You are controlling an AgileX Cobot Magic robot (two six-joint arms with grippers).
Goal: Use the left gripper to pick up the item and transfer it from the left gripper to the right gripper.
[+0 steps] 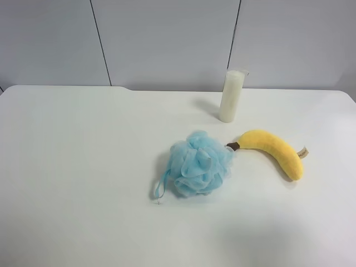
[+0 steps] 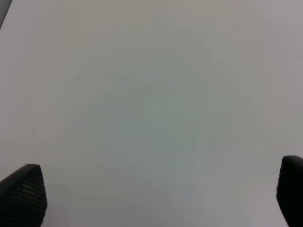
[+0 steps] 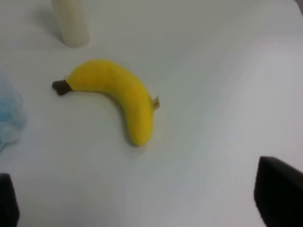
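The yellow plush banana [image 1: 273,150] lies on the white table [image 1: 83,167], its brown stem tip toward the blue sponge and its tan tag on the far side. It also shows in the right wrist view [image 3: 118,94]. My right gripper [image 3: 142,196] hangs above the table short of the banana, jaws wide apart and empty. My left gripper [image 2: 156,194] is open and empty over bare white table; only its two black fingertips [image 2: 21,194] show. Neither arm appears in the exterior high view.
A fluffy light-blue mesh bath sponge [image 1: 197,164] lies just beside the banana's stem end, with a loop cord trailing off. A tall white cylinder [image 1: 232,95] stands behind them near the table's back edge. A grey wall lies beyond.
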